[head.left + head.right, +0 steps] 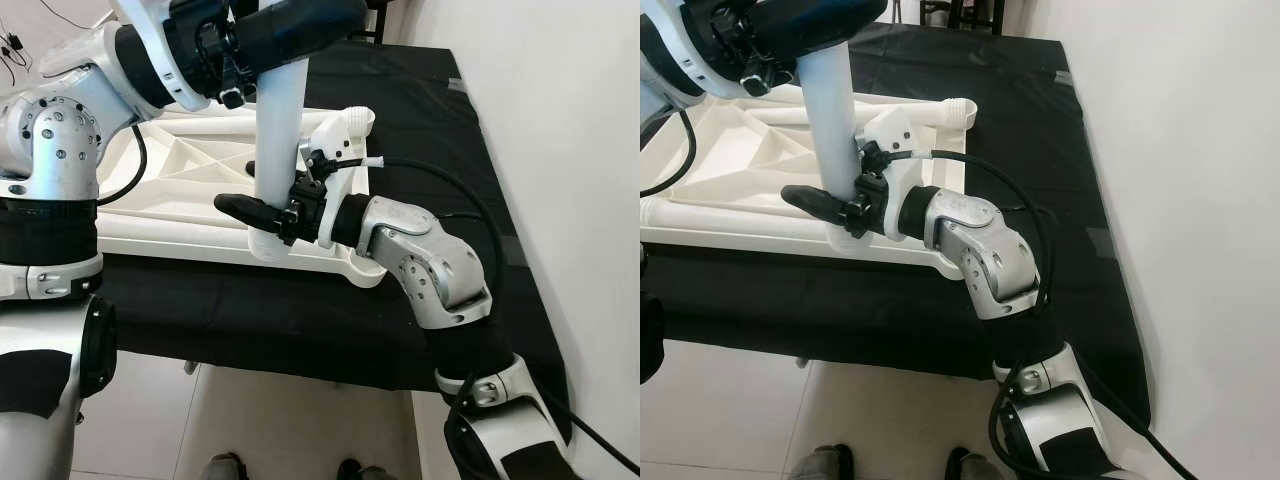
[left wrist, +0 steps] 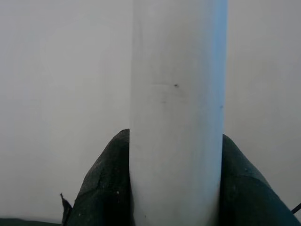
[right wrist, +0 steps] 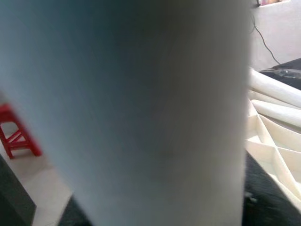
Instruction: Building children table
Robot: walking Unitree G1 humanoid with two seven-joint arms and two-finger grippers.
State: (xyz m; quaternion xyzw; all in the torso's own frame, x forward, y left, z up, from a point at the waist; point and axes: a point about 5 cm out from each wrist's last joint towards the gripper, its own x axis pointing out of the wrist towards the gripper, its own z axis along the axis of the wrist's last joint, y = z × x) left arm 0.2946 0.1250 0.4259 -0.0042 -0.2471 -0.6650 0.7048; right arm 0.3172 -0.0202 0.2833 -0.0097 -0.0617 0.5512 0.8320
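Note:
The white table top (image 1: 170, 215) lies upside down on a black-covered surface (image 1: 300, 310), its ribbed underside (image 3: 275, 141) facing up. A white cylindrical leg (image 1: 278, 130) is held upright in the air over its near edge, left of the near right corner. My left gripper (image 1: 295, 25) is shut on the leg's upper end, and in the left wrist view the leg (image 2: 176, 117) sits between the dark fingers (image 2: 106, 188). My right gripper (image 1: 250, 205) is shut on the leg low down, near its free lower end; one black finger (image 1: 810, 200) shows beside the leg (image 1: 830, 110), the other is hidden behind it.
A white wall (image 1: 560, 120) runs close along the right of the surface. A round socket (image 1: 358, 118) sticks out at the table top's far right corner. A person's shoes (image 1: 225, 466) stand on the tiled floor at the near edge. A red stool (image 3: 16, 134) stands on the floor.

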